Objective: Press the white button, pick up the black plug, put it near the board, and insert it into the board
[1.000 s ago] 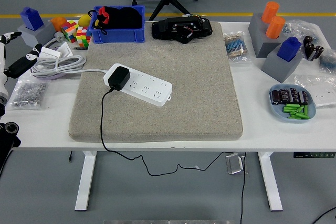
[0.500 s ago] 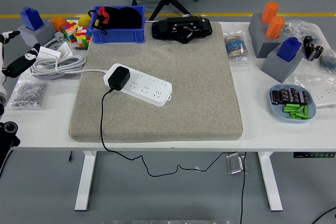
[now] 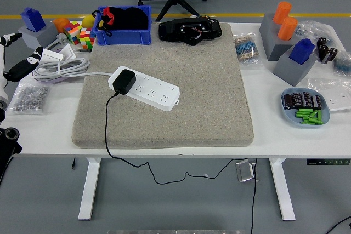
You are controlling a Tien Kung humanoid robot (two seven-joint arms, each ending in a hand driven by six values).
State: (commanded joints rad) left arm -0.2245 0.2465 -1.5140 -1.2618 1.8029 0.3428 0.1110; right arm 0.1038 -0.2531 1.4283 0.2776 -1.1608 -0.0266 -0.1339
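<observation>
A white power strip (image 3: 149,89) lies at an angle on the grey felt mat (image 3: 164,86). A black plug (image 3: 124,81) sits in its left end, and its black cable runs off the mat's front edge and hangs below the table. A small white button (image 3: 176,101) shows at the strip's right end. My left hand (image 3: 17,58) is at the far left edge of the table, well away from the strip, with its fingers spread and empty. My right hand is out of view.
A blue bin (image 3: 123,26) and a black device (image 3: 190,29) stand at the mat's back edge. Colour cubes (image 3: 80,35), a coiled white cable (image 3: 57,67) and a bag of screws (image 3: 28,98) lie at the left. Grey blocks (image 3: 285,42) and a blue dish (image 3: 305,108) are at the right.
</observation>
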